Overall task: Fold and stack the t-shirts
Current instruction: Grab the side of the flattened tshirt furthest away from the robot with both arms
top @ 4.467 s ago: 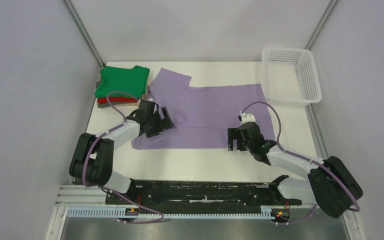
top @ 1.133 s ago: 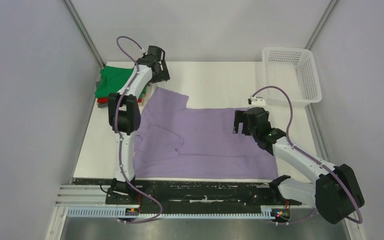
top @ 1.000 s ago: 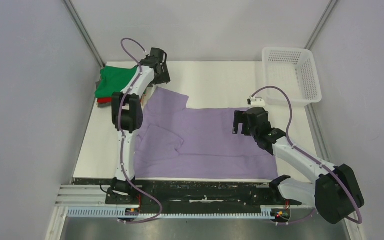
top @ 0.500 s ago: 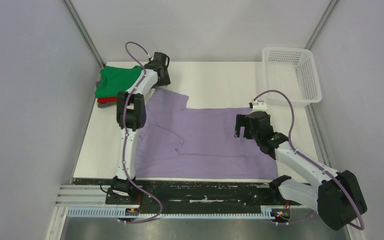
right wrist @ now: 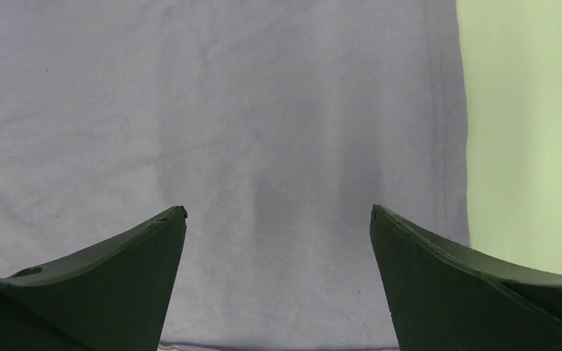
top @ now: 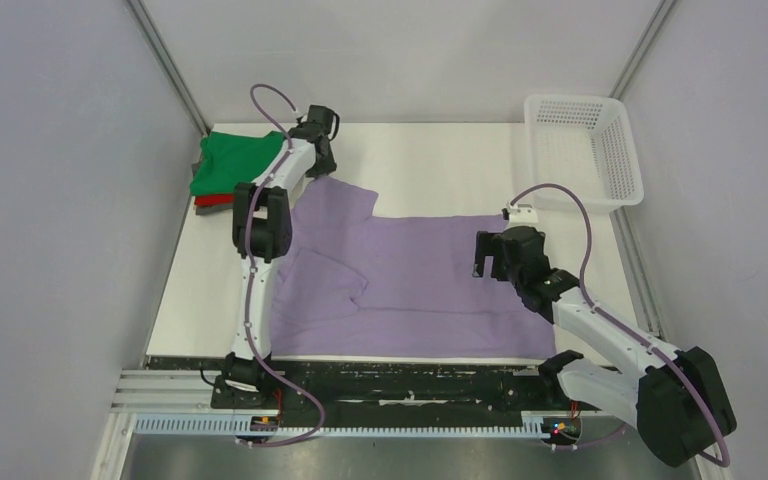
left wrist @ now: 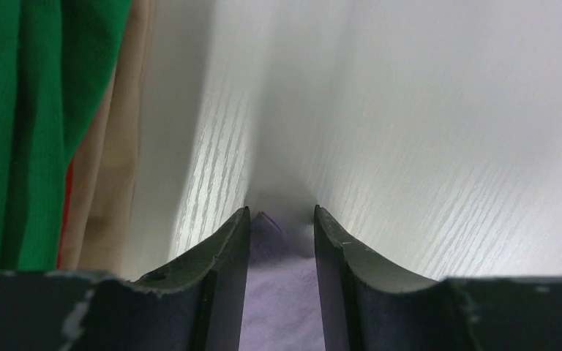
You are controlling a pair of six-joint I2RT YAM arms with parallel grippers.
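Note:
A lilac t-shirt (top: 420, 270) lies spread on the white table (top: 440, 150), its left side folded inward. My left gripper (top: 320, 167) is stretched out to the far left sleeve corner. In the left wrist view the jaws (left wrist: 282, 212) stand narrowly apart with that lilac corner (left wrist: 282, 292) lying between them on the table. My right gripper (top: 480, 262) hovers wide open over the shirt's right part; the right wrist view shows lilac cloth (right wrist: 263, 110) and its hem below the open jaws (right wrist: 278, 210). A folded green t-shirt (top: 235, 163) tops a red one (top: 215, 200) at the far left.
A white mesh basket (top: 622, 150) stands at the far right corner. The folded stack (left wrist: 15, 110) sits just left of my left gripper, with a tan-looking layer (left wrist: 117, 146) under the green. Grey walls close in the table on both sides.
My left gripper has dropped onto the far sleeve corner and its jaws have narrowed around it. The right gripper has drifted slightly toward the right, still wide open.

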